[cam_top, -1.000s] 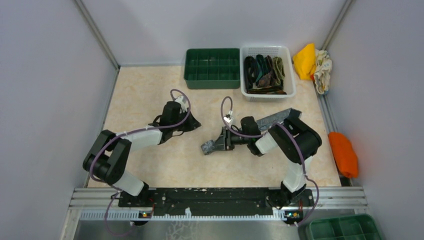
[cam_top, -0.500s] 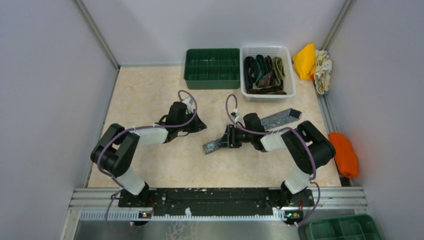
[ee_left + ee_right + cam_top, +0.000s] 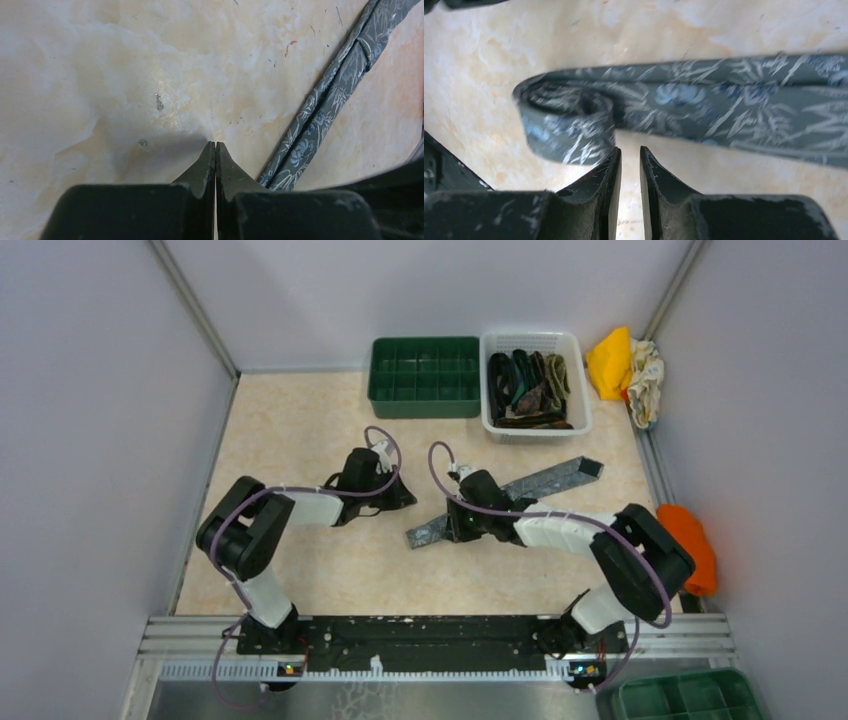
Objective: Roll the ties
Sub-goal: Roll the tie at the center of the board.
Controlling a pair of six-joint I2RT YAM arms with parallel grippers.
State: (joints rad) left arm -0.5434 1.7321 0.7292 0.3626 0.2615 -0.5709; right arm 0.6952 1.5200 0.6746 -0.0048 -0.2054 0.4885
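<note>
A grey patterned tie (image 3: 520,490) lies as a flat strip slanting across the table, its narrow end (image 3: 420,535) nearest the arms. In the right wrist view that end (image 3: 569,125) is folded back on itself in a loose curl. My right gripper (image 3: 452,524) hovers low beside the curl, and its jaws (image 3: 630,150) stand a narrow gap apart with nothing between them. The left fingertip (image 3: 611,162) nearly touches the curl. My left gripper (image 3: 405,497) is shut and empty (image 3: 215,145), resting low just left of the tie (image 3: 320,110).
A white basket (image 3: 583,390) at the back holds several dark ties (image 3: 528,388). A green compartment tray (image 3: 424,375) stands left of it. A yellow cloth (image 3: 610,360) and an orange cloth (image 3: 686,545) lie along the right wall. Another green tray (image 3: 690,695) sits at the bottom right.
The right arm has turned its gripper. The left gripper has slid a little right toward the tie. The tie's wide end is now uncovered.
</note>
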